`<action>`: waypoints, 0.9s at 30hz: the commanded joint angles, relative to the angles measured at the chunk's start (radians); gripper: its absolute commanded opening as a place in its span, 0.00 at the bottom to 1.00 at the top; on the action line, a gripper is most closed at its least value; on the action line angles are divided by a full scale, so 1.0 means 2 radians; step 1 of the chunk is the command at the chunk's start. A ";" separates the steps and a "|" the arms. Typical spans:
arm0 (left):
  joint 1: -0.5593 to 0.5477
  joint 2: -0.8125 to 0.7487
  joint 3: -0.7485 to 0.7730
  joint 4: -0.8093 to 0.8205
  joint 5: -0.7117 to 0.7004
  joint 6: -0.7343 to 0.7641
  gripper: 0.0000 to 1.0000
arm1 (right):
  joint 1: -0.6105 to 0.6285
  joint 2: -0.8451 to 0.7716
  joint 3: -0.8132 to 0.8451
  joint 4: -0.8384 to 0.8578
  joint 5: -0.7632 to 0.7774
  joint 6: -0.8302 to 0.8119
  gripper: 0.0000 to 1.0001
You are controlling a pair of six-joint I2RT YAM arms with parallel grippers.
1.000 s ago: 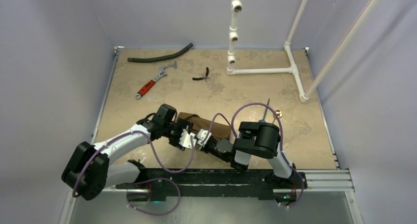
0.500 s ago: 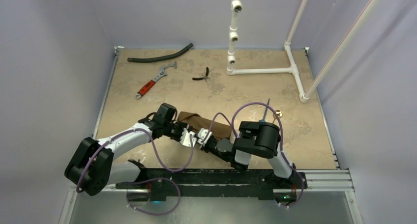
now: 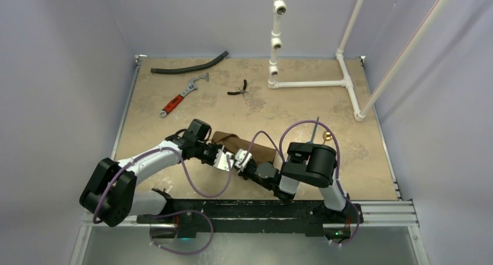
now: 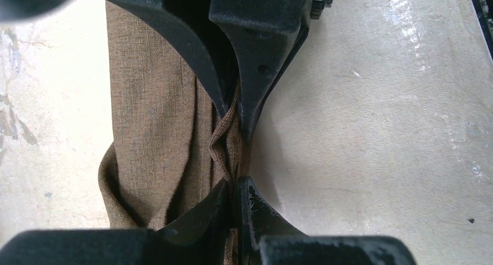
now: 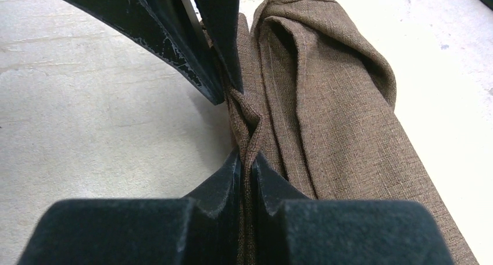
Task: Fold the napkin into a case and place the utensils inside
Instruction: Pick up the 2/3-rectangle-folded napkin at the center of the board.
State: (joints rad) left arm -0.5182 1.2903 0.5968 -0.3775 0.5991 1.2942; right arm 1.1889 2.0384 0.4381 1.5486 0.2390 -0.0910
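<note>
The dark-brown napkin [image 3: 251, 148] lies bunched into a long roll near the table's front middle. My left gripper [image 3: 223, 160] and right gripper [image 3: 240, 159] meet tip to tip at its near-left edge. In the left wrist view my left gripper [image 4: 235, 186] is shut on a pinched ridge of the napkin [image 4: 151, 120], with the right gripper's fingers [image 4: 256, 56] facing it. In the right wrist view my right gripper [image 5: 247, 160] is shut on the same fold of the napkin [image 5: 331, 114]. One dark, thin utensil [image 3: 315, 129] lies to the right of the cloth, behind the right arm.
A black hose [image 3: 189, 64], a red-handled wrench [image 3: 183, 95] and small black pliers [image 3: 239, 89] lie at the back of the table. A white pipe frame [image 3: 314, 83] stands at the back right. The black base rail [image 3: 261, 210] runs along the near edge.
My left gripper has closed onto the napkin's edge, and its arm has shifted slightly farther from the near edge. The right gripper stays clamped on the cloth, nudged a little to the right.
</note>
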 commanded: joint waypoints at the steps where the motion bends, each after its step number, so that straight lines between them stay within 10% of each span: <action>1: 0.024 0.008 -0.001 -0.052 -0.106 -0.011 0.08 | 0.007 -0.015 -0.020 0.279 -0.044 0.062 0.11; 4: 0.024 0.001 -0.001 -0.048 -0.099 -0.022 0.10 | 0.006 -0.011 -0.019 0.279 -0.045 0.067 0.10; 8: 0.025 -0.043 -0.007 -0.030 -0.077 -0.051 0.69 | 0.007 -0.006 -0.017 0.279 -0.038 0.061 0.01; 11: 0.024 -0.079 -0.009 -0.034 -0.056 -0.054 0.92 | 0.006 -0.002 -0.018 0.279 -0.035 0.059 0.00; 27: 0.025 -0.107 -0.061 -0.015 -0.056 0.010 0.99 | 0.006 -0.010 -0.021 0.279 -0.028 0.062 0.00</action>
State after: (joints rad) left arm -0.4713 1.0580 0.5106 -0.4812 0.4549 1.2675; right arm 1.1931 2.0369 0.4114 1.5841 0.1913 0.0082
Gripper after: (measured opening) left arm 0.984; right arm 0.037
